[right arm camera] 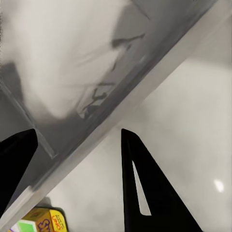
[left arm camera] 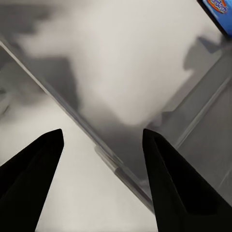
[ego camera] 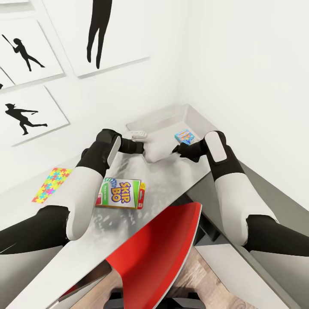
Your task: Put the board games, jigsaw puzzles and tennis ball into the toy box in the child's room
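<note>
A child's room in a home: sports silhouette pictures hang on the white wall above the table, which carries a Skip-Bo game, a jigsaw puzzle and a grey toy box.

left gripper fingers apart astride the toy box wall, blue game box inside

The bench has a smooth, glossy pale top that throws soft reflections. The toy box looks like smooth, slightly translucent grey plastic. The Skip-Bo box and the jigsaw puzzle look like printed card. The red chair has a matt plastic shell; below it, the floor is wood plank.
</note>
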Available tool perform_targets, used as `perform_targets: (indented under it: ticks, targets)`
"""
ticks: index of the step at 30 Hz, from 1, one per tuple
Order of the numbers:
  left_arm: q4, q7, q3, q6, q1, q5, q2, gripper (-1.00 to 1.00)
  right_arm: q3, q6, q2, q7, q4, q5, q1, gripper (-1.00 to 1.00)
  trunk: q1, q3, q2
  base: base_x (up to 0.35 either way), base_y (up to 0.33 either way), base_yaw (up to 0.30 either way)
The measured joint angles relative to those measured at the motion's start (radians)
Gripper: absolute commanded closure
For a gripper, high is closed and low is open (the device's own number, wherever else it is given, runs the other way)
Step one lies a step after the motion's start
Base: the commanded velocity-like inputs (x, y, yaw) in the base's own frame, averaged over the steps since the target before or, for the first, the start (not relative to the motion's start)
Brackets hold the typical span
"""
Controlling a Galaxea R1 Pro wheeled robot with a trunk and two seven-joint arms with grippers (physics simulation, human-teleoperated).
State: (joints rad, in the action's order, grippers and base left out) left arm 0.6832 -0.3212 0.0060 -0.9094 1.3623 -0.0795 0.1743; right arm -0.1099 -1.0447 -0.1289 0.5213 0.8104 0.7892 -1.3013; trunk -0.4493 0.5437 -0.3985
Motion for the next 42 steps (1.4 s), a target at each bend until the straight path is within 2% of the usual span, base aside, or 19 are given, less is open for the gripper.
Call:
perform_targets:
  ticks: [17,23,32,42]
  targets:
    - [0.0,0.0,0.0,0.0,0.0,0.0,0.0,1.0,0.0,0.001,0.0,0.001,0.001,0.001,0.0,1.0,0.0,-0.021,0.0,-0.001,0.0,0.0]
    - [0.009,-0.001,-0.001,-0.003,0.0,-0.006,0.0,1.0,0.001,0.004,-0.001,0.001,0.002,0.006,0.0,1.0,-0.001,-0.029,0.0,-0.154,-0.147,0.0]
    - [0.012,-0.001,-0.001,-0.004,-0.001,-0.008,0.0,1.0,0.002,0.005,0.0,0.001,0.002,0.008,0.0,1.0,0.0,-0.031,0.0,-0.168,-0.219,0.0]
    - [0.013,-0.001,-0.001,-0.005,-0.001,-0.008,0.0,1.0,0.002,0.005,0.0,0.001,0.002,0.009,0.0,1.0,-0.001,-0.031,0.001,-0.105,-0.037,0.0]
